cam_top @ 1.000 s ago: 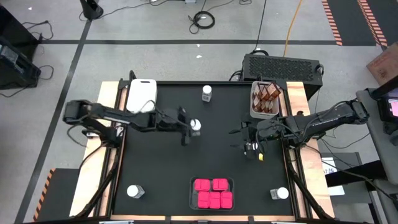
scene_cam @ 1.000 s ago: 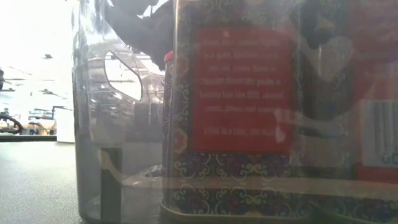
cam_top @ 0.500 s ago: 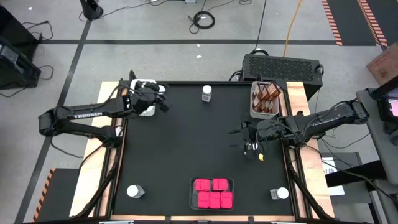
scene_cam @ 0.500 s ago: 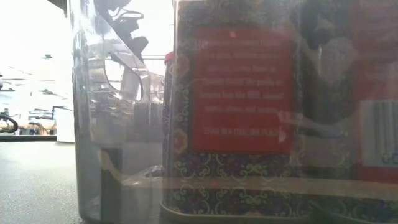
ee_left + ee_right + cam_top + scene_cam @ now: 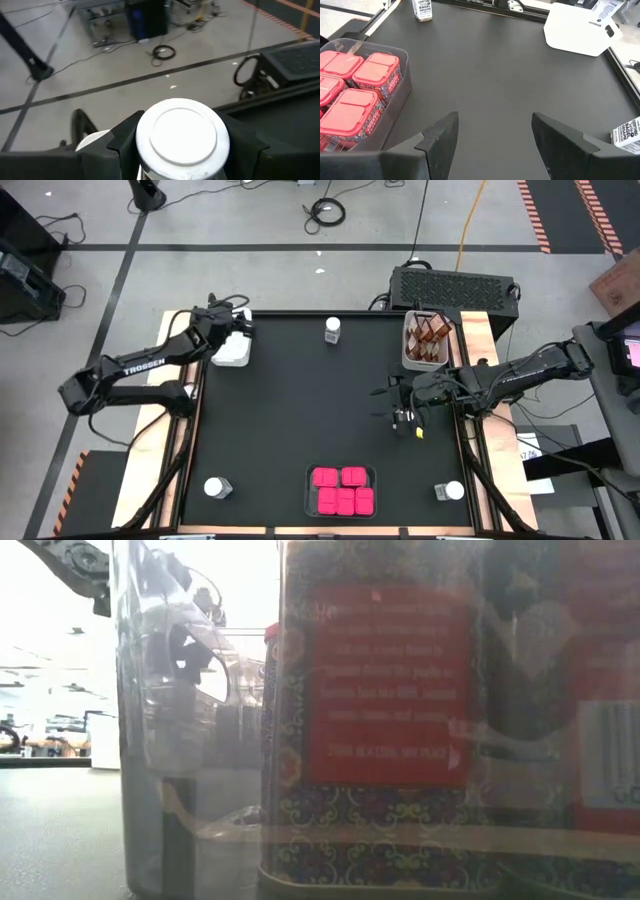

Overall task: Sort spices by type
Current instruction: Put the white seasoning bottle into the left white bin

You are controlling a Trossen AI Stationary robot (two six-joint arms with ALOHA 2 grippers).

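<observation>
From above we see the left gripper (image 5: pixel 232 330) over the white tray (image 5: pixel 231 350). Its wrist view shows fingers (image 5: pixel 122 137) grasping a white-lidded jar (image 5: pixel 182 137). The right gripper (image 5: pixel 492 135) hangs released above the black desk (image 5: pixel 485 75), near the pink boxes (image 5: pixel 355 95).

You have the wide middle of the black table mat (image 5: pixel 300 420) free to cross, hemmed by the clear tray of pink square-topped boxes (image 5: pixel 340 490) at the near edge and white-lidded clear jars (image 5: pixel 333 330) near the rims.
</observation>
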